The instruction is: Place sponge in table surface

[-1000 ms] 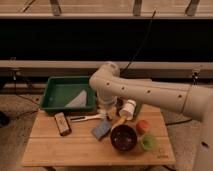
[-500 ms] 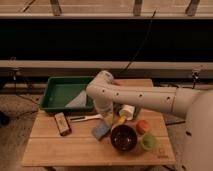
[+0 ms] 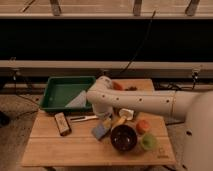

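So the sponge [image 3: 101, 131] is a small blue-grey block, roughly rectangular, sitting at a slant instead of square to the table edge. There's a yellowish thing along its upper-right edge. It's way smaller than the dark bowl [image 3: 123, 137] just to its right. It's around the middle of the table [image 3: 70, 150], a bit toward the front, between the bowl and the brush [image 3: 62, 123] off to the left. It's flat on the wood.

The gripper [image 3: 106, 119] is low, right over the sponge's upper end, tucked under the fat white joint of the arm [image 3: 140, 102], which comes in from the right. Can't tell if the gripper is open, closed or holding the sponge, since the arm hides most of it.

Other stuff: a green tray [image 3: 52, 95] at the back left corner with something pale in it, and a silvery utensil [image 3: 82, 118] between the tray and the sponge. There's also a white thing [image 3: 126, 113] and an orange thing [image 3: 143, 125] behind the bowl, and a green cup [image 3: 148, 142] just beside it on the right.
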`<state>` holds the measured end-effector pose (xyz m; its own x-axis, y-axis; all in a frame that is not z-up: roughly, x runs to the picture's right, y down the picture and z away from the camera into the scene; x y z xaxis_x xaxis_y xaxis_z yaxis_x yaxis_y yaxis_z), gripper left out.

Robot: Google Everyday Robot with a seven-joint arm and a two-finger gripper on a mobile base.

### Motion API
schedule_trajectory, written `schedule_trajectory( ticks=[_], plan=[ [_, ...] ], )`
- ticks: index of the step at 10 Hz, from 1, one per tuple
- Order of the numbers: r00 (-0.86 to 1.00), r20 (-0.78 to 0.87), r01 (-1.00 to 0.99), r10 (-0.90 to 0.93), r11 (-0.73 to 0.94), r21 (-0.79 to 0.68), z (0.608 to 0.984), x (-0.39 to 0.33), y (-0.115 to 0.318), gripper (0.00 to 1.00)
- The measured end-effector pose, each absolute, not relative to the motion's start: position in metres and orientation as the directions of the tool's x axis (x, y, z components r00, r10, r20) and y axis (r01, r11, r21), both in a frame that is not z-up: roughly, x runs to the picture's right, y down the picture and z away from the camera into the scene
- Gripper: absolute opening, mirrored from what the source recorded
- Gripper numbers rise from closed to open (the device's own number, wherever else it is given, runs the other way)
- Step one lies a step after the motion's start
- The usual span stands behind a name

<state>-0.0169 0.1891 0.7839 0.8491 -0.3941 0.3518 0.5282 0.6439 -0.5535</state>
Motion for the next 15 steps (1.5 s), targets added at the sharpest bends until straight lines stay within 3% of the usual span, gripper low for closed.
schedule_trajectory(
  ticks=[6,15],
  plan=[
    [0.839,0.360,0.544,-0.408,0.644,-0.538,0.795,-0.012,0.221,0.65],
    [0.836,0.338,0.549,-0.433,0.647,-0.529,0.816,-0.019,0.232,0.65]
  ],
)
